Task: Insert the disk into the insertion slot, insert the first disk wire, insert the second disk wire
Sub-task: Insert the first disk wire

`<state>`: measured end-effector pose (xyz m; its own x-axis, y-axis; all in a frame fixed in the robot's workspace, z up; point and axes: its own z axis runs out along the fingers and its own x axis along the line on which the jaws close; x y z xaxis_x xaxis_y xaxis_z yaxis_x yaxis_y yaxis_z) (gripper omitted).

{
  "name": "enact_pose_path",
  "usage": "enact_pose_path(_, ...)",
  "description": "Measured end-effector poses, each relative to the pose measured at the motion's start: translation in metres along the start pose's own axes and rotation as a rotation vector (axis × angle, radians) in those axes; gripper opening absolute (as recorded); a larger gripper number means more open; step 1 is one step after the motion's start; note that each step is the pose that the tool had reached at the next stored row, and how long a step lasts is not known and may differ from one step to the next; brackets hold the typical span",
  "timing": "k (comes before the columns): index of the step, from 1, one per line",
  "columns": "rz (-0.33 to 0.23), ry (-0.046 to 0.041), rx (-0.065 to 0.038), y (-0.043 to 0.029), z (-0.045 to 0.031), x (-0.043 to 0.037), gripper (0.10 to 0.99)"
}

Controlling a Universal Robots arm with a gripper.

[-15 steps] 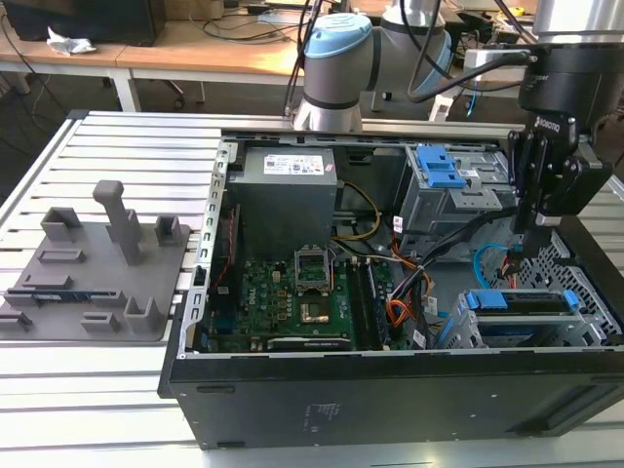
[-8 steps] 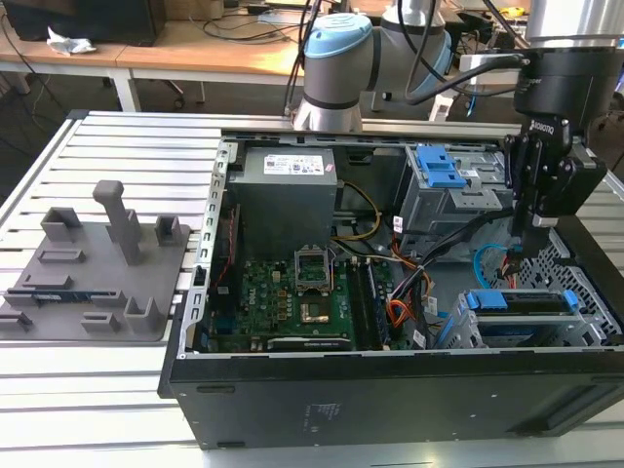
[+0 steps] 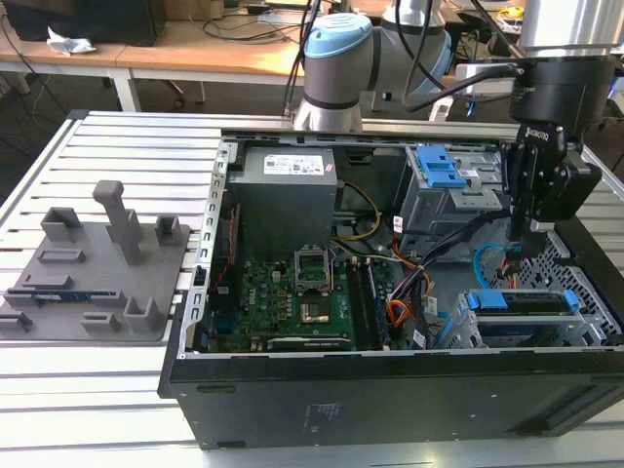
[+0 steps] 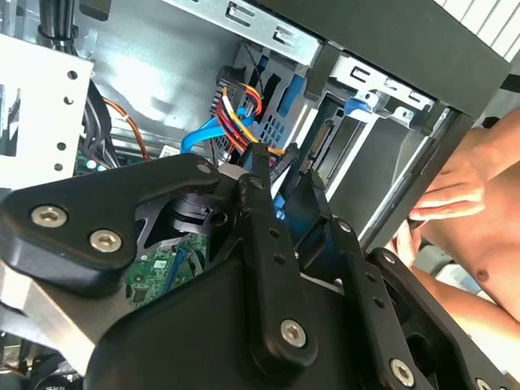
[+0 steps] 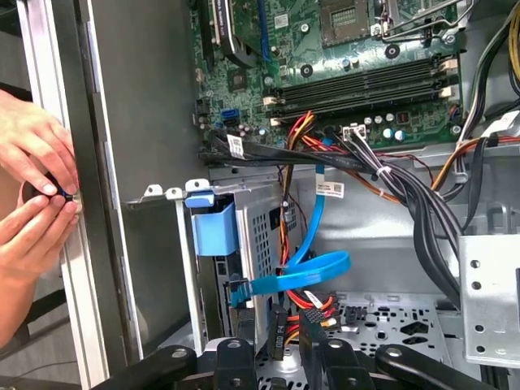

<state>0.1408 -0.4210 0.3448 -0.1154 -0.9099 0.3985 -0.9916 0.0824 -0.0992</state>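
Black gripper, clamped or slack I cannot tell, hangs by the red-and-yellow wire bundle, presumably to reach the blue-framed disk seated in the grey perforated insertion slot.

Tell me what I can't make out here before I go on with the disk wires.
- Where the wires plug in: in the second wrist view the robot hand covers it.
- Disk: in the exterior view the insertion slot hides most of it beyond the blue carrier.
- What a person's hands pinch: first wrist view, too small and dark.
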Motion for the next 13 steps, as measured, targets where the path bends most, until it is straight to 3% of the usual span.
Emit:
enact_pose_path(2,-0.003,0.0077,0.007,0.0002,0.0005,-0.0005,0.349)
enact_pose_path(3,-0.003,0.0141,0.019,0.0013,0.001,-0.0016,0.349)
enact_pose_path(4,-0.002,0.0147,0.025,0.0034,0.002,-0.0041,0.349)
enact_pose_path(10,-0.003,0.0271,0.026,0.004,0.0011,-0.0092,0.349)
enact_pose_path(12,-0.004,0.049,0.029,0.004,0.0018,-0.0107,0.349)
enact_pose_path(13,-0.005,0.0547,0.03,0.0038,0.0022,-0.0112,0.349)
